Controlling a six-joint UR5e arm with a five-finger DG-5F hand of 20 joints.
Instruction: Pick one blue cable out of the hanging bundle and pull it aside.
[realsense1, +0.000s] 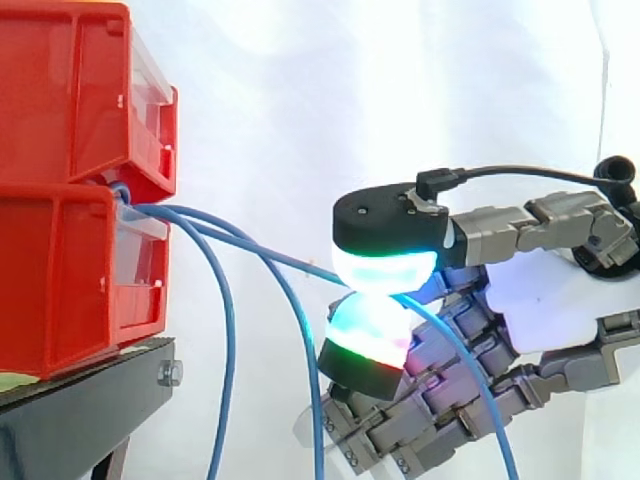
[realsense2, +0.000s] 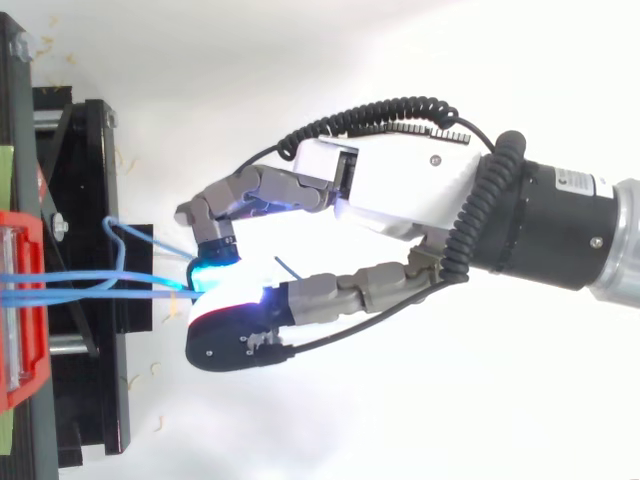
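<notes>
**Hand pinches one blue cable, drawn clear of the rest**

Closest to the side camera is the hand (realsense1: 550, 300), reaching in from the right with its white palm toward the view. Two glowing pads are pressed together, one above the other. The upper pad (realsense1: 385, 268) shines white and cyan under a black cap, and the lower pad (realsense1: 368, 328) shows cyan, green and a strip of red. A blue cable (realsense1: 300, 265) is nipped between them at the point where the pads meet. The remaining fingers are curled below and behind the lower pad, and nothing can be seen in them.

The pinched cable comes out of the gap between the two stacked red bins (realsense1: 70, 180) at the left. It slopes gently down to the pads in a nearly straight line, then falls away beyond them toward the lower right. Two other blue cables (realsense1: 231, 330) leave the same gap and droop in arcs to the bottom edge — apart from the hand, between it and the bins. The bins sit on a black stand (realsense1: 80, 400), with a white curtain (realsense1: 300, 100) behind.

From above, the hand (realsense2: 390, 190) comes in from the right and its pads close near the stand — blue strands stretch from the red bin at the left edge to the glowing tips.
</notes>
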